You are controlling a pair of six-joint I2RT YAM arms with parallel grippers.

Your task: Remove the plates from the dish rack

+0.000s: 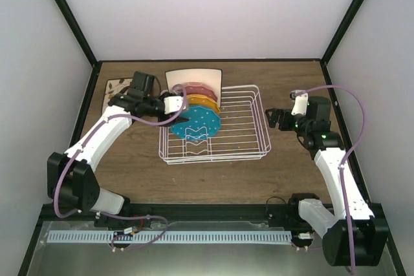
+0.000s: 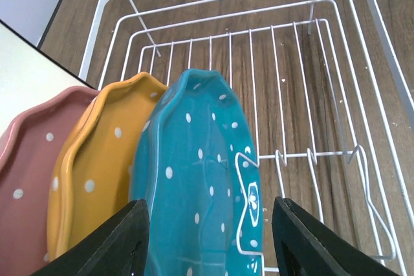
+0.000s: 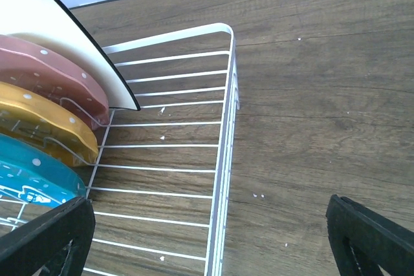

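**Four plates left in the rack, blue one next**

The table [image 1: 129,172] lies beneath both end effectors, and the dish rack [image 1: 264,124] sits directly under the left end effector [image 2: 210,244]. The right end effector [image 3: 207,244] hangs just outside the rack's end rim.

We count four plates standing in the rack. From farthest to nearest the left end effector they are the cream square plate [image 1: 194,77], the pink plate [image 1: 197,88], the orange plate [image 1: 204,101] and the blue plate [image 1: 202,121]. A floral plate [image 1: 115,88] lies on the table well behind the left end effector, so we judge at least one is unloaded.

The left end effector is partly open, its fingers straddling the blue plate's edge without gripping it. The right is wide open and holds nothing.
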